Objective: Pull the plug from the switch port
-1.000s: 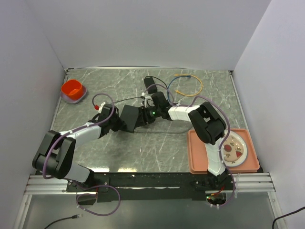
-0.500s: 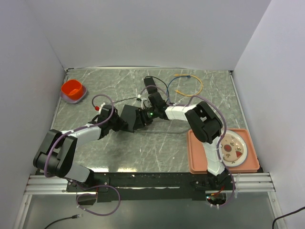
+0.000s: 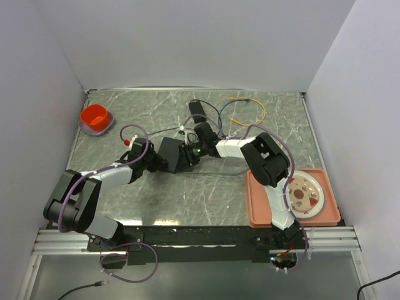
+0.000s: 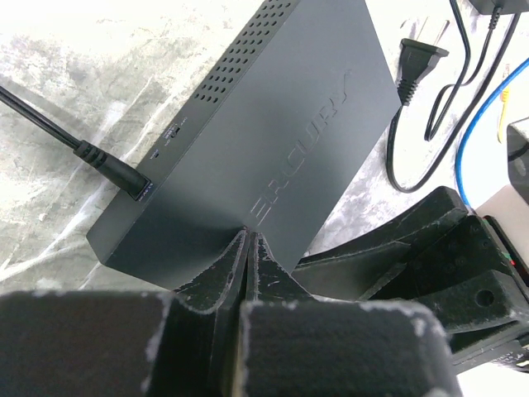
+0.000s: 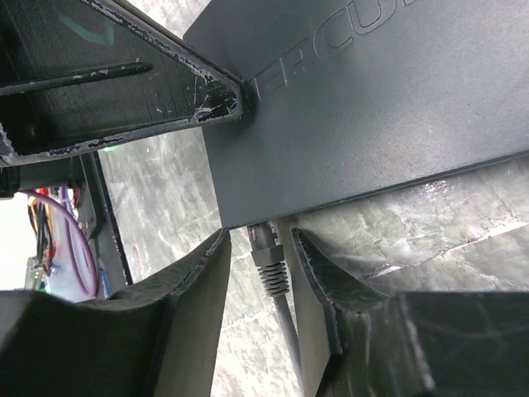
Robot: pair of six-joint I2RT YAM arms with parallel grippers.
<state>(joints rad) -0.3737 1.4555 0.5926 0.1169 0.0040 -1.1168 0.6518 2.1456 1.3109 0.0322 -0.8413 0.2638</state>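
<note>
1. The grey plug (image 5: 266, 256) sits between the fingers of the right gripper (image 5: 260, 240), one finger at its 9 o'clock and one at its 3 o'clock. A thin gap shows on each side, so the jaws are parted and do not clamp it.
2. The plug is in the port (image 5: 258, 226) in the edge of the black box (image 5: 372, 124). In the right wrist view its long axis runs 12 to 6 o'clock, with the nose at 12.
3. The left gripper (image 4: 248, 240) is closed on nothing, and its tips rest on the top of the box.
</note>
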